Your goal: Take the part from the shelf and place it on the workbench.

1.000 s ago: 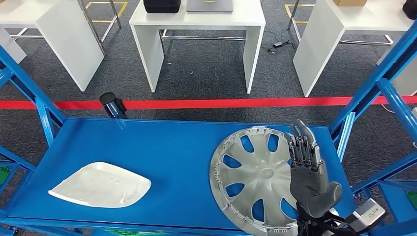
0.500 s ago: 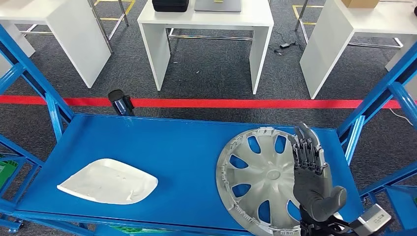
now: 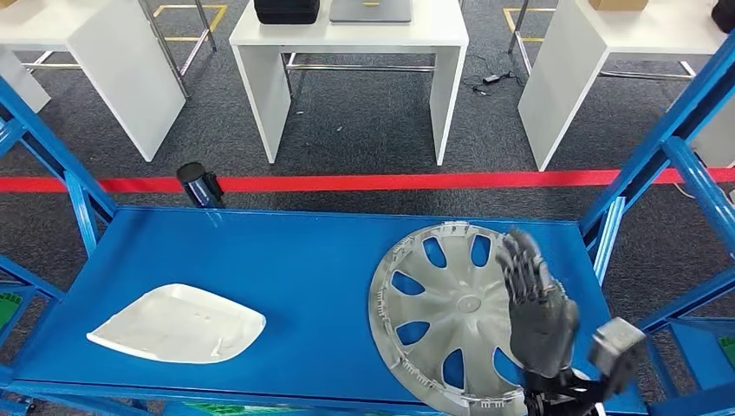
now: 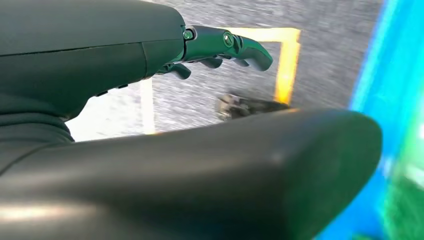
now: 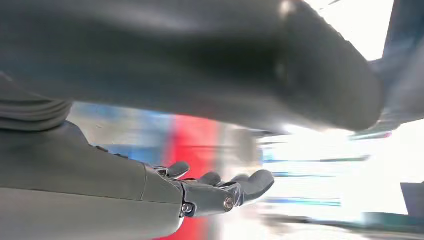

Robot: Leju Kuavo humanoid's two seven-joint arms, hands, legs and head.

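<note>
The right hand (image 3: 539,303) is hovering flat and spread over the hubcap (image 3: 451,316), gripping nothing. The hubcap is lying beneath it on the shelf (image 3: 303,260), so lifting and carrying are pending. The left hand (image 4: 150,125) is holding nothing, fingers loosely extended.

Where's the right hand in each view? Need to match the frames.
Head view: the grey, dark-fingered right hand is at lower right, raised with fingers apart over the silver spoked wheel cover on the blue shelf.
Right wrist view: it enters from the left edge, fingers stretched out, holding nothing.
Left wrist view: not in it; the hand there is the left hand.
Shared landmark: the red floor line, blurred red band past the fingers.
</note>
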